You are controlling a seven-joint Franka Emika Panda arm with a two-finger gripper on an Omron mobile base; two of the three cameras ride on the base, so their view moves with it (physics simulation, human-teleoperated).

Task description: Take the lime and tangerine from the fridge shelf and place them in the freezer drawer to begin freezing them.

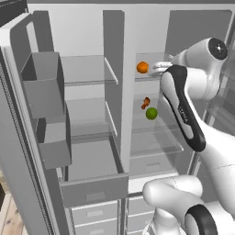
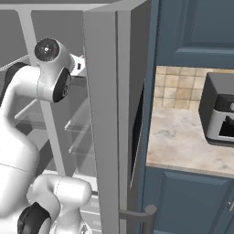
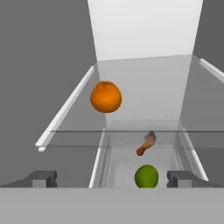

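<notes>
The tangerine (image 1: 142, 67) is a smooth orange ball on the upper glass shelf of the fridge's right compartment. My gripper (image 1: 156, 69) hovers just to its right at the same height, apart from it. In the hand view the tangerine (image 3: 106, 96) lies ahead and slightly left, and my gripper (image 3: 113, 178) is open with nothing between its fingers (image 3: 41, 178). The lime (image 1: 151, 113) rests on the shelf below, seen below the glass as a green ball (image 3: 146, 176). The freezer drawer (image 1: 94, 190) stands pulled out at the lower left, grey and open-topped.
An orange-red lumpy item (image 1: 145, 103) lies just behind the lime. Grey door bins (image 1: 43, 87) hang on the open left door. A central divider (image 1: 120, 92) splits the fridge. Right of the fridge wall (image 2: 107, 114) is a counter (image 2: 183, 146) with a dark appliance (image 2: 221, 114).
</notes>
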